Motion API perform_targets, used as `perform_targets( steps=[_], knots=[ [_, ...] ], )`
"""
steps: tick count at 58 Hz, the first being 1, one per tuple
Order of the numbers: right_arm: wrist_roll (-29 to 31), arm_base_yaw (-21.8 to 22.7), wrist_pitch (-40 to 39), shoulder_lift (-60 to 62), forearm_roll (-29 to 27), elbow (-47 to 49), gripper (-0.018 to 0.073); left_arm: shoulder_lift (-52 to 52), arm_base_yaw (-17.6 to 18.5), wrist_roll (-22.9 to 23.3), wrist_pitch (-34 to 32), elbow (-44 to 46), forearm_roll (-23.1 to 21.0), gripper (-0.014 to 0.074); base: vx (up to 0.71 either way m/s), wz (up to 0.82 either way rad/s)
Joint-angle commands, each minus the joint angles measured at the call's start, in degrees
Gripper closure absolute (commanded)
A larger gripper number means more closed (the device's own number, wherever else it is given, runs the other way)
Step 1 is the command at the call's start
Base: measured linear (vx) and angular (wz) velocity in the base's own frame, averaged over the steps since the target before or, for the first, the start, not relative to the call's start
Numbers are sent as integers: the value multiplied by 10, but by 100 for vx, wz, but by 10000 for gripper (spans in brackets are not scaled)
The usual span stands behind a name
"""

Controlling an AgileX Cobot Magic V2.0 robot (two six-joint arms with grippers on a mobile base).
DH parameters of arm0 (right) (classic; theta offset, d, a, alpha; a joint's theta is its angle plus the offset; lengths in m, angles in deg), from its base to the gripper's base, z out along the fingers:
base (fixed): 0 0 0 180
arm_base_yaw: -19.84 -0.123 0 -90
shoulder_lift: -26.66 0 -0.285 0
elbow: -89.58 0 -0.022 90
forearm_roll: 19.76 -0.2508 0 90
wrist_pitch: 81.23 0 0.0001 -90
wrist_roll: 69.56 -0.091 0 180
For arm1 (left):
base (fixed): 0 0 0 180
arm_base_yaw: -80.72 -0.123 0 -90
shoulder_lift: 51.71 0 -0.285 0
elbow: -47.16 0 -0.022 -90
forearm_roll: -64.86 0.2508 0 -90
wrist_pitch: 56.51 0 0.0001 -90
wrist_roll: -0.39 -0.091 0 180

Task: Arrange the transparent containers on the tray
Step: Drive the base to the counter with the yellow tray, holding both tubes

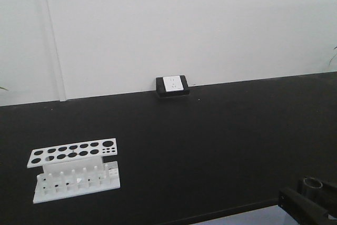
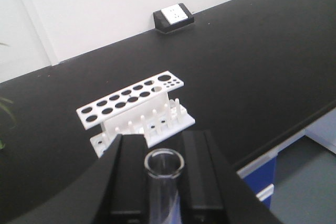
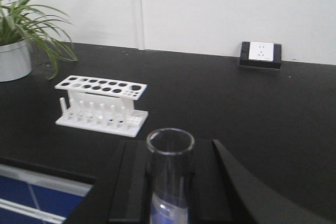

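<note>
Each gripper holds a clear glass tube upright, open mouth up. In the left wrist view my left gripper is shut on a narrow transparent tube between its black fingers. My right gripper is shut on a wider transparent tube, hovering in front of the black bench's front edge. In the front view, the right gripper and its tube's rim show at the bottom right corner. The yellow tray is out of view.
A white perforated tube rack stands on the black benchtop at the front left, just beyond the left gripper. A wall socket box sits at the bench's back edge. A potted plant stands far left.
</note>
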Motion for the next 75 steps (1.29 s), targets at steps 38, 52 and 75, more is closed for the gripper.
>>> perform_targets(
  steps=[38,52,75],
  knots=[
    [1,2,-40,1,12,18,571,-3,3,0,-48,20,-4,597,-30,15],
    [1,2,-40,1,12,18,571,-3,3,0,-48,20,-4,597,-30,28],
    [1,2,-40,1,12,18,571,-3,3,0,-48,20,-4,597,-28,52]
  ],
)
